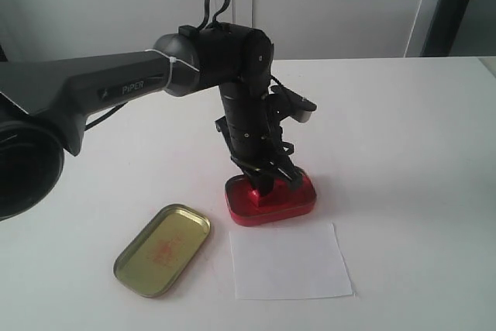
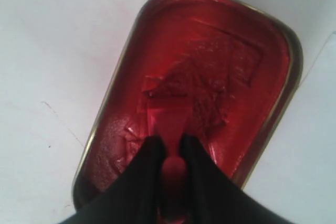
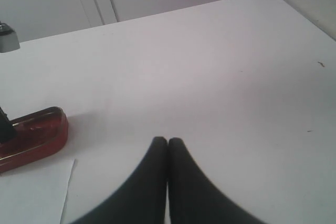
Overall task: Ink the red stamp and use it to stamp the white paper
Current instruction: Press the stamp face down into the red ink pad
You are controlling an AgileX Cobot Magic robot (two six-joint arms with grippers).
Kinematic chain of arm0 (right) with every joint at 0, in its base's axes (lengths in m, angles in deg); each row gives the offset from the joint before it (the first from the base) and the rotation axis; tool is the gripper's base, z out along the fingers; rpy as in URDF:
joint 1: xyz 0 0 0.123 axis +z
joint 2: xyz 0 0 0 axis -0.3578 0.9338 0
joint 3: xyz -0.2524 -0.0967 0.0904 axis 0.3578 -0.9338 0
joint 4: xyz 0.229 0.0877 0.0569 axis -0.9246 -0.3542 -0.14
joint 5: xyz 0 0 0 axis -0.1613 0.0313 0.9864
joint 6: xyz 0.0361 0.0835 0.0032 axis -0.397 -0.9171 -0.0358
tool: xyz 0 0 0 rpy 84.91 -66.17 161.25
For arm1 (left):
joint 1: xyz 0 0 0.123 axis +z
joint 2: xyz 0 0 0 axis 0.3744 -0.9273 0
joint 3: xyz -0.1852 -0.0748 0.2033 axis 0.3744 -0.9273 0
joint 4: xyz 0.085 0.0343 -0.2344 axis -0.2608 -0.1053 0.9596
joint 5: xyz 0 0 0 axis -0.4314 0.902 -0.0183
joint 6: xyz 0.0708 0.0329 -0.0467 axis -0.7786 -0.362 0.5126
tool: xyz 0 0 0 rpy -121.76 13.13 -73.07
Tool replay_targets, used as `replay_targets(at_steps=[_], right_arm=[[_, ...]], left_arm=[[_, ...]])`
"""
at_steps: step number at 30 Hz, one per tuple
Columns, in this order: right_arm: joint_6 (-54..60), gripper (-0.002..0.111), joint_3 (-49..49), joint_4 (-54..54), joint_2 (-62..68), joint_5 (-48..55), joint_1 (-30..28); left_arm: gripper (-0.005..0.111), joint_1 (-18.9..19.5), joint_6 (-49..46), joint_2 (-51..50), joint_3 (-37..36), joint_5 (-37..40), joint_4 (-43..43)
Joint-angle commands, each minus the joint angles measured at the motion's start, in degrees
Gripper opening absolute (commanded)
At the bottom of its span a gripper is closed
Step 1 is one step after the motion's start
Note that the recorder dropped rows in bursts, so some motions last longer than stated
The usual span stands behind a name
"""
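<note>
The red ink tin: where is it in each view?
Exterior view: the red ink tin at the centre, under the left gripper.
Left wrist view: the tin fills most of the picture.
Right wrist view: tin at the left edge.
Shared landmark: the white paper beside it, exterior and right wrist views.

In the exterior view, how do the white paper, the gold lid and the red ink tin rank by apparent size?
1. white paper
2. gold lid
3. red ink tin
The tin is farther from the camera and partly covered by the left gripper, so lid versus tin is unsure.
</note>
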Motion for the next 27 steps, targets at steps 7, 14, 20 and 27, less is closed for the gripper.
replay_targets(at_steps=[7, 14, 20, 27], right_arm=[[-0.08, 0.0, -0.31, 0.43, -0.33, -0.91, -0.15], [-0.08, 0.0, -0.31, 0.43, -0.33, -0.91, -0.15], [-0.08, 0.0, -0.31, 0.43, -0.33, -0.91, -0.15], [-0.08, 0.0, -0.31, 0.43, -0.33, -0.91, -0.15]], left_arm=[[0.0, -0.15, -0.11, -3.99, -1.04, 3.91, -0.52], [0.0, -0.15, 0.08, -3.99, -0.82, 4.34, -1.43], [0.0, -0.15, 0.09, -3.99, -0.82, 4.64, -2.7], [0.0, -0.15, 0.1, -3.61, -0.82, 4.83, -2.18]])
